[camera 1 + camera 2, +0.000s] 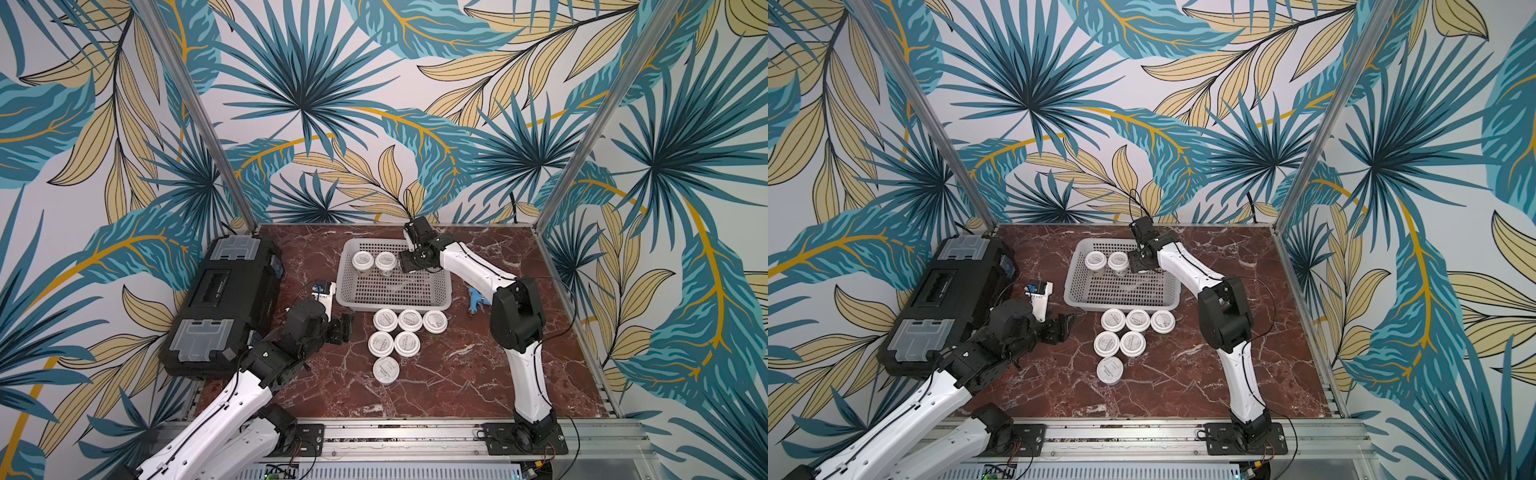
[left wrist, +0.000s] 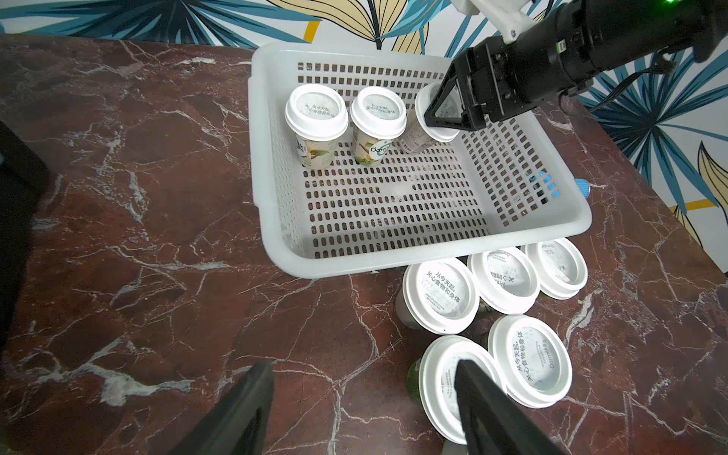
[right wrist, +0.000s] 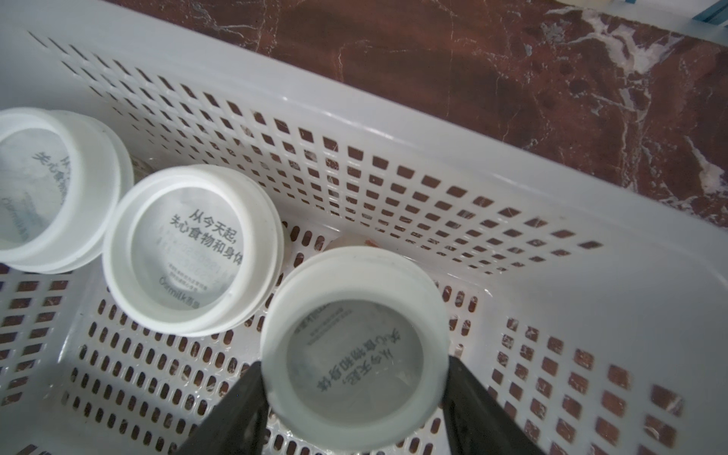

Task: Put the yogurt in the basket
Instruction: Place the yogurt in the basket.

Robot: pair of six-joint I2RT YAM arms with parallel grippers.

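Left wrist view, foreground first: the left gripper [image 2: 364,368] is seen with its two black fingers [image 2: 236,413] spread wide and nothing caught between them, poised over the red marble tabletop [image 2: 157,236]. One finger is drawn across a white lid in that view, yet in both top views the gripper is shown beside the loose yogurt, not on it. Six jars are found outside the basket, upright and packed close: a single jar [image 1: 386,370] nearest the front edge, a pair of jars [image 1: 381,343] behind it, then a row of three jars [image 1: 410,320] set just against the near wall of the basket [image 1: 390,306]. A black toolbox [image 1: 224,303] is laid along the robot's left side of the table, apart from the basket. Off the basket's right side a blue object [image 1: 473,301] is partly hidden by the right arm [image 1: 515,316]. Inside the white perforated basket, along its far wall, two upright jars [image 2: 317,118] are placed side by side. Next to them a third jar [image 3: 354,346] is held tilted, its lid clasped on both sides by the fingers of the right gripper [image 2: 449,112], which is angled in over the far right corner; whether its base is rested on the basket floor cannot be told.
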